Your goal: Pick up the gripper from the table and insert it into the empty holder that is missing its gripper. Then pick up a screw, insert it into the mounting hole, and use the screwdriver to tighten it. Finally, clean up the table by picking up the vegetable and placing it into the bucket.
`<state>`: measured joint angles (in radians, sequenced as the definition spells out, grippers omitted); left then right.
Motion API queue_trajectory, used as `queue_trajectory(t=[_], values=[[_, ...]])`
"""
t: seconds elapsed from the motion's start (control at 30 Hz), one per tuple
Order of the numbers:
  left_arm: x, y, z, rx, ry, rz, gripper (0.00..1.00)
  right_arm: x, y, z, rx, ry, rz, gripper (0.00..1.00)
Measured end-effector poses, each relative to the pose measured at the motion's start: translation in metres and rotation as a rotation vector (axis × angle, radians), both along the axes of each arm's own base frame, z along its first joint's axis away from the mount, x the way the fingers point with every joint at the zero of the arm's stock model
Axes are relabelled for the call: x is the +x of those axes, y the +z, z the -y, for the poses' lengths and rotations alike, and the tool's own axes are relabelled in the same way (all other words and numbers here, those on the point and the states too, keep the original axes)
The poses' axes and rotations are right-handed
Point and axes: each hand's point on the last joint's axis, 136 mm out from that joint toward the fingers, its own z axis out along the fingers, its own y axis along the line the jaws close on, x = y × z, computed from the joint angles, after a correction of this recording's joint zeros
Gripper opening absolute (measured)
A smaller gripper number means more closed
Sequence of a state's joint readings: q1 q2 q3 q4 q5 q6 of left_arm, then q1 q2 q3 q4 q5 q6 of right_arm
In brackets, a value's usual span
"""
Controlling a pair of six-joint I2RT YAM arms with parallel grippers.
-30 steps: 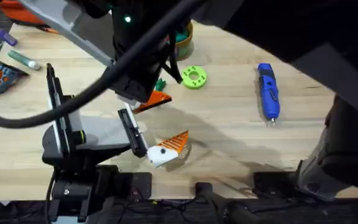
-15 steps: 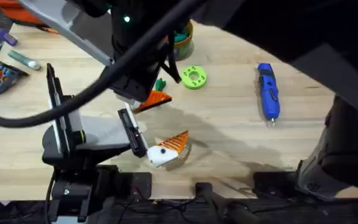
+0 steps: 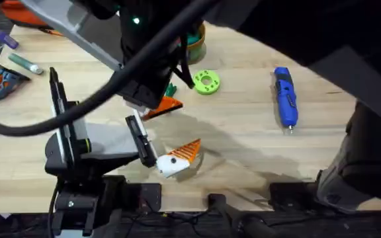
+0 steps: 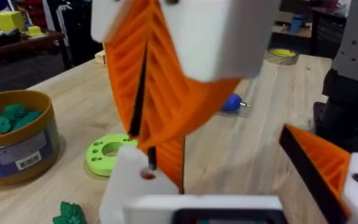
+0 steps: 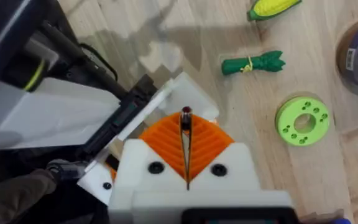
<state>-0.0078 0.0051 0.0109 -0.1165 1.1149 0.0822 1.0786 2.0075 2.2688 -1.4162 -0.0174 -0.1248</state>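
Note:
My left gripper lies low on the table and is open. One finger is the white holder, the other carries an orange ribbed tip. An orange gripper piece sits in the holder. My right gripper comes down from above. It is shut on a small dark red screw right over the holder's hole. The blue screwdriver lies far right. A green vegetable lies near the tan bucket.
A bright green disc with holes lies beside the bucket, and a corn cob is farther off. The bucket holds green and orange pieces. Pens and a patterned object sit at the far left.

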Motion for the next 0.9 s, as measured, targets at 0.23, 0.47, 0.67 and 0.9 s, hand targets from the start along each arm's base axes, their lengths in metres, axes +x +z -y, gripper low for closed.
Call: queue_trajectory(t=[0.23, 0.47, 0.67, 0.9], values=[[0.0000, 0.0000, 0.0000, 0.000, 0.000, 0.000, 0.985, 0.0005, 0.0004, -0.0009, 0.004, 0.000, 0.002, 0.006], [0.0000, 0.0000, 0.0000, 0.000, 0.000, 0.000, 0.985, 0.0013, 0.0004, -0.0007, 0.005, -0.002, 0.003, 0.006], [0.0000, 0.0000, 0.0000, 0.000, 0.000, 0.000, 0.986, 0.0027, -0.0002, -0.0026, 0.011, -0.002, 0.006, 0.006], [0.0000, 0.0000, 0.0000, 0.000, 0.000, 0.000, 0.985, 0.0022, -0.0080, -0.0016, -0.006, 0.000, -0.002, 0.006]])
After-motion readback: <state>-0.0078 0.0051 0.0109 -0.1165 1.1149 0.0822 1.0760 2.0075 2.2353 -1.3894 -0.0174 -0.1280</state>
